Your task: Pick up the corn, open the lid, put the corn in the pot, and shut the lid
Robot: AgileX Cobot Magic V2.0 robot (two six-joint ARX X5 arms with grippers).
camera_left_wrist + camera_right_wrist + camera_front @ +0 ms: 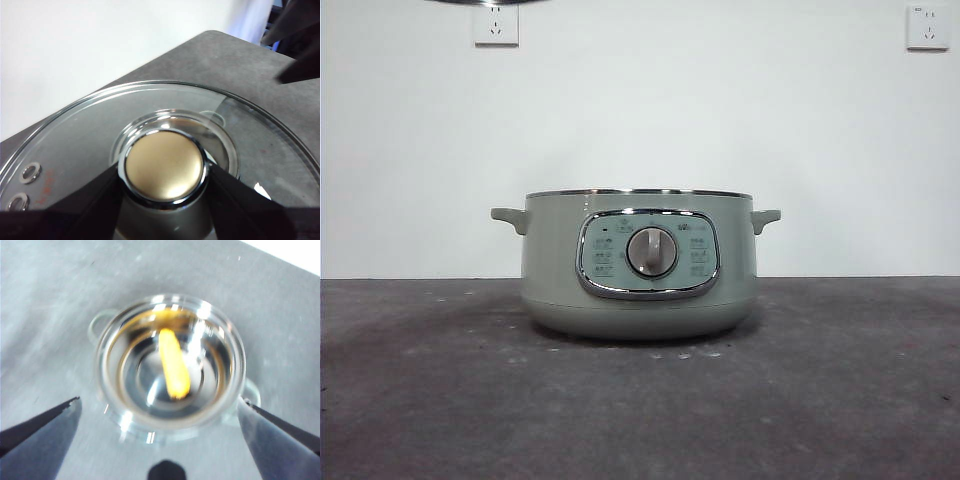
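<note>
The pale green pot (638,265) stands open in the middle of the table, with its panel and dial facing the front view. The right wrist view looks down into the pot (170,362), where the yellow corn (173,362) lies on the shiny bottom. My right gripper (160,415) is open and empty, high above the pot. My left gripper (162,175) is shut on the knob (164,165) of the clear glass lid (75,135) and holds it up in the air. Only the lid's rim (485,2) shows at the top edge of the front view.
Two wall sockets (496,25) (927,27) sit on the white wall behind. The grey table (840,400) stretches around the pot. The other arm shows dark at a corner of the left wrist view (300,40).
</note>
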